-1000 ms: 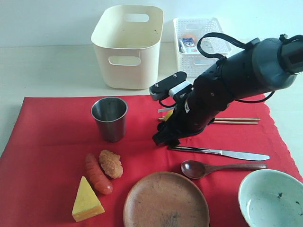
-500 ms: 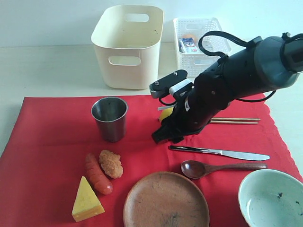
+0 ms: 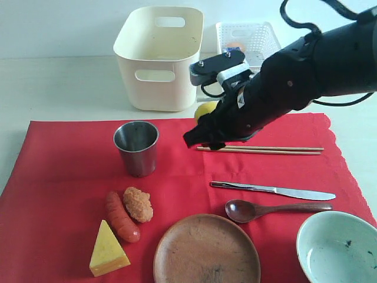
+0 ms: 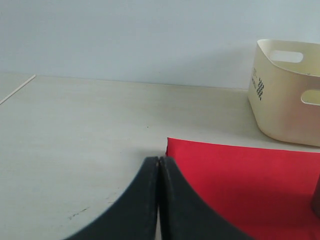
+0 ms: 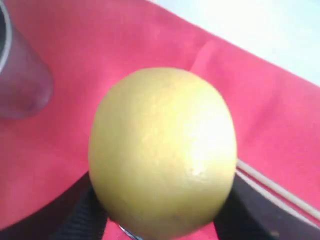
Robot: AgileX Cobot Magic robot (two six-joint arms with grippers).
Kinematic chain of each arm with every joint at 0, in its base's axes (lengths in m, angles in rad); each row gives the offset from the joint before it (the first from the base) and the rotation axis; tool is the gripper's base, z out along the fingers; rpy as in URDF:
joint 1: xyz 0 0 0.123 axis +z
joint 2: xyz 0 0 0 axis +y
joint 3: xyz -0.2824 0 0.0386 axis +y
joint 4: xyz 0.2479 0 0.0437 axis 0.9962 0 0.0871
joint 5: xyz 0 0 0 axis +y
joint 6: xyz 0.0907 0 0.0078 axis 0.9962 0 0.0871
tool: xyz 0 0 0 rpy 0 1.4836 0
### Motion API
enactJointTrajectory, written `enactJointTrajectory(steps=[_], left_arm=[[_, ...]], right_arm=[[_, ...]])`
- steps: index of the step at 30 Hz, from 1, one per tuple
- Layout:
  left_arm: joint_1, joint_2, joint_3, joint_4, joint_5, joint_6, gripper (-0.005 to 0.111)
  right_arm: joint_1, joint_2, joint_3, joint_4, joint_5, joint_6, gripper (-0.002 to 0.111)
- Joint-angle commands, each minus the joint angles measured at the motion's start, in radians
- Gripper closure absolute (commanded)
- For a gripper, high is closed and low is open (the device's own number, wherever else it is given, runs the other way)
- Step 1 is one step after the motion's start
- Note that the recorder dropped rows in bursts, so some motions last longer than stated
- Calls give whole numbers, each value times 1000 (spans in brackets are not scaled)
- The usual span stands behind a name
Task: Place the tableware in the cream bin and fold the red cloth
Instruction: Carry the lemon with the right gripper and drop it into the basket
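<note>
The right jaws are clamping a yellow lemon (image 3: 206,110), holding it in the air over the far part of the red cloth (image 3: 65,177). The pair of wooden chopsticks (image 3: 265,150) is lying on the cloth just below these jaws. The steel cup (image 3: 136,147) is standing near them, toward the left arm's side. The cream bin (image 3: 159,56) is sitting on the counter (image 3: 59,88) just beyond the jaws. The metal table knife (image 3: 271,190), dark wooden spoon (image 3: 271,209), round wooden plate (image 3: 206,247) and pale bowl (image 3: 336,247) are lying on the cloth on the jaws' near side, apart from them. The left jaws are pressing together over the counter, with the cloth's corner lying just ahead of their tips.
</note>
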Motion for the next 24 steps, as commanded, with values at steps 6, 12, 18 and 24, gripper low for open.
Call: enactJointTrajectory(steps=[6,12,18,24], left_arm=[[-8,-5,3,4,-6,1,104],[-8,-5,3,4,-6,1,104],[-8,-5,3,4,-6,1,104],[-8,-5,3,4,-6,1,104]], right_arm=[[-22,-68,2,-24,-78,2,108],[-102,-68,2,-26,-113,2,108],[-187,-68,2,-26,-203,2,108],[-269,-63,-14,-26,-278,2,108]])
